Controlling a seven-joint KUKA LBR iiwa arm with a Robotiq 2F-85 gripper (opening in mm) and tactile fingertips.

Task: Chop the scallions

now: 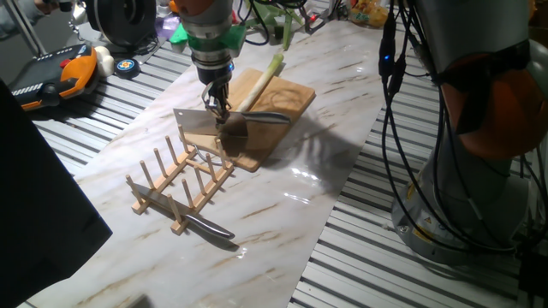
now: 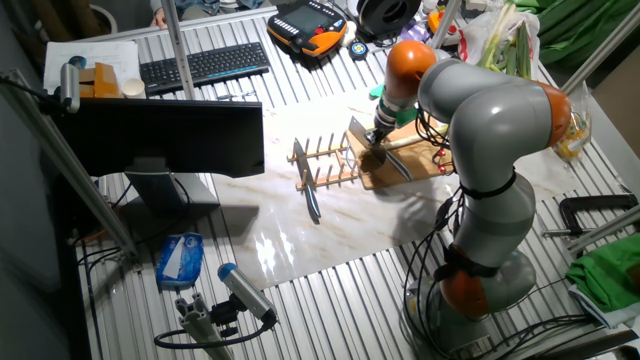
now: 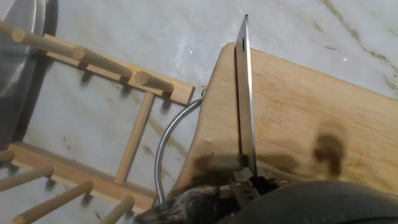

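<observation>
Scallion [image 1: 267, 75] is laid lengthwise on the far part of the wooden cutting board [image 1: 291, 101], its pale end pointing toward the middle of the board and its green tops trailing off the far edge onto the marbled table mat [image 1: 282, 184]. A cleaver [image 1: 199, 124] is held by the gripper [image 1: 219, 111], whose fingers are pinched on its blade, with the broad blade hanging over the near end of the board, just beside the scallion's pale end but apart from it. In the hand view the blade [image 3: 244, 93] is seen edge-on above bare board [image 3: 298, 106], and a curved metal handle [image 3: 169, 140] is seen running along the board's edge (what it belongs to cannot be told). A wooden peg rack [image 1: 178, 184] is set on the mat just in front of the board, and a second knife [image 1: 205, 228] is slotted between the pegs at the rack's near end. In the other fixed view the gripper [image 2: 378, 138] is seen lowered over the board [image 2: 420, 158], with the rack [image 2: 322, 162] next to it.
</observation>
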